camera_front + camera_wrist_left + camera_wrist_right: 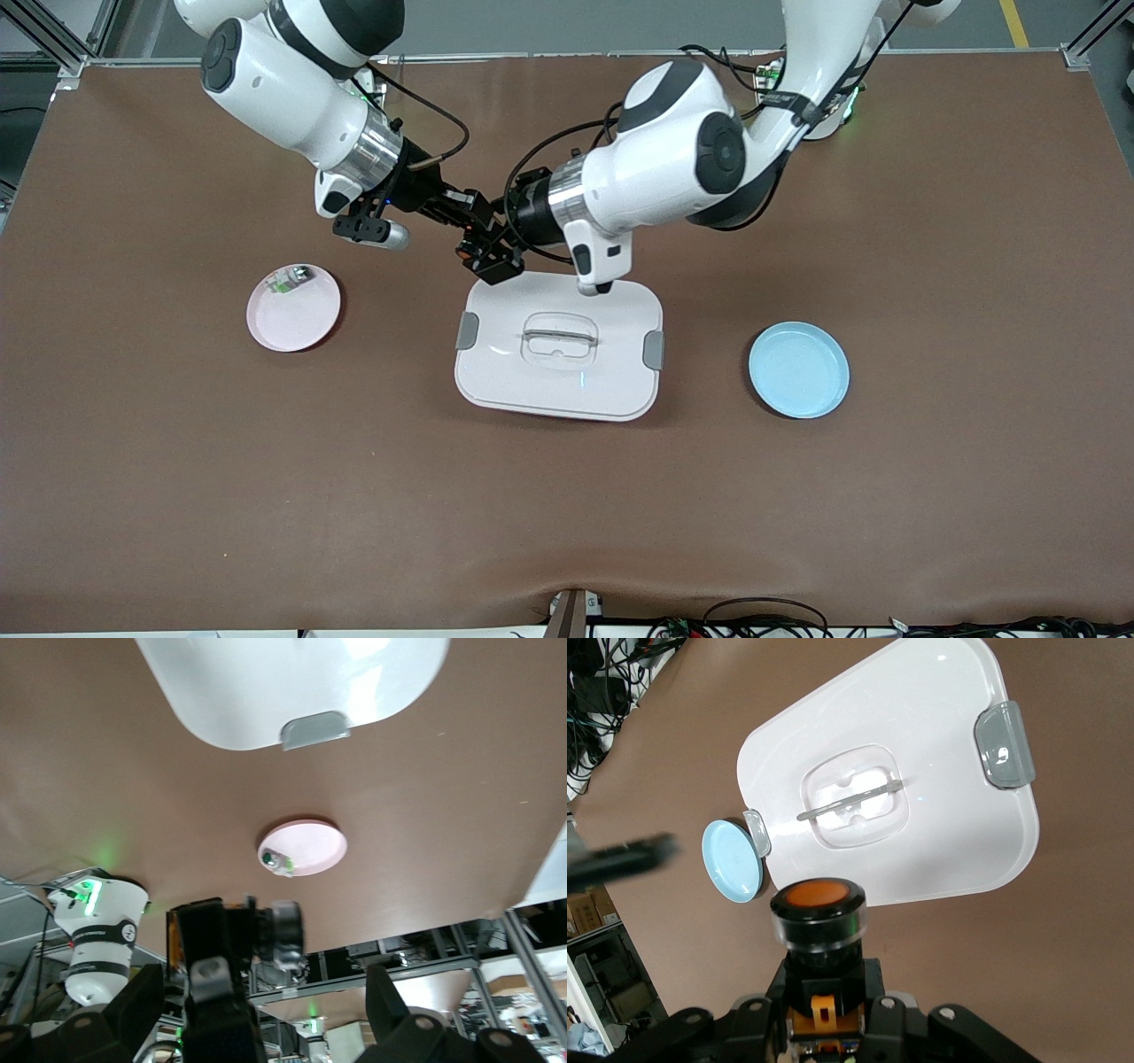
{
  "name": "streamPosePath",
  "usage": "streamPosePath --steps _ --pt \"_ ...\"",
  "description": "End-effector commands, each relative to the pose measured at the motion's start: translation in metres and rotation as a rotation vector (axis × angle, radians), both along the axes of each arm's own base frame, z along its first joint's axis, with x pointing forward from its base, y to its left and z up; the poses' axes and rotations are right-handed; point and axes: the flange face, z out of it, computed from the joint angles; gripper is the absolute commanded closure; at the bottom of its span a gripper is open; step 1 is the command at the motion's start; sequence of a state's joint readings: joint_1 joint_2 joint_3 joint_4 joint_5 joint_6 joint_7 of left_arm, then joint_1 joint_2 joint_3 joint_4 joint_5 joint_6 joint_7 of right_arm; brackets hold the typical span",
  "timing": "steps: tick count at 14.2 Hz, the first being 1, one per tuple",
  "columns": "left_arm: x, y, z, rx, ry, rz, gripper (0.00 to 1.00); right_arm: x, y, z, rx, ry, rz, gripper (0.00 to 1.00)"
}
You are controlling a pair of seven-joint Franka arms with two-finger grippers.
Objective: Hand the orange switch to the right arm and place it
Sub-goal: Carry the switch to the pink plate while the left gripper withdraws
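Right jaws around orange switch (819, 930)

Front camera: high, facing the robots, covering the whole counter (567, 496). Wrist cameras: close, looking down. All views share the white lidded box (558, 350) (292, 682) (921, 806).

The worktop (567, 514) is plain brown. A white lid (558, 354) with grey clips and a clear handle lies on it, with a pale pink plate (306, 321) carrying a small white-and-green part (285, 282), and a light blue plate (798, 369). The orange switch (819, 912) has an orange cap ringed in black. Both arms are white with black bands
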State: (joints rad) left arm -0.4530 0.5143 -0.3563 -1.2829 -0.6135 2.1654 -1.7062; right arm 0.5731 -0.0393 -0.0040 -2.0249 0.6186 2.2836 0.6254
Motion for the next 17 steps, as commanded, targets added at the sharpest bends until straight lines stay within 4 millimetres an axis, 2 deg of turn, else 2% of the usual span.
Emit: streamPosePath --steps 1,3,4,5,7,8,10,14,16,17 --pt "0.021 0.044 0.031 0.041 -0.104 0.03 0.0 0.009 -0.017 0.018 -0.03 -0.02 0.133 1.0" --pt "0.031 0.066 0.046 0.132 -0.223 0.031 0.0 0.018 -0.045 0.028 -0.086 -0.04 0.28 1.0" --pt "0.042 0.081 0.047 0.179 -0.263 0.042 0.0 0.022 -0.06 0.031 -0.139 -0.066 0.361 1.0" --pt "0.053 0.099 0.044 0.23 -0.298 0.044 0.0 0.025 -0.076 0.033 -0.209 -0.092 0.466 1.0" --pt "0.064 0.127 0.032 0.359 -0.354 -0.068 0.0 0.028 -0.107 0.03 -0.324 -0.111 0.617 1.0" --pt "0.069 0.142 0.026 0.433 -0.38 -0.142 0.0 0.03 -0.126 0.026 -0.366 -0.106 0.704 1.0" --pt "0.074 0.174 0.028 0.565 -0.441 -0.26 0.0 0.035 -0.159 0.017 -0.442 -0.134 0.908 1.0" --pt "0.084 0.241 0.024 0.732 -0.458 -0.549 0.0 0.044 -0.207 -0.006 -0.536 -0.163 1.156 1.0" --pt "0.086 0.273 0.037 0.801 -0.492 -0.676 0.0 0.047 -0.234 -0.029 -0.544 -0.212 1.251 1.0" --pt "0.087 0.293 0.046 0.808 -0.501 -0.724 0.0 0.05 -0.254 -0.043 -0.542 -0.256 1.305 1.0"
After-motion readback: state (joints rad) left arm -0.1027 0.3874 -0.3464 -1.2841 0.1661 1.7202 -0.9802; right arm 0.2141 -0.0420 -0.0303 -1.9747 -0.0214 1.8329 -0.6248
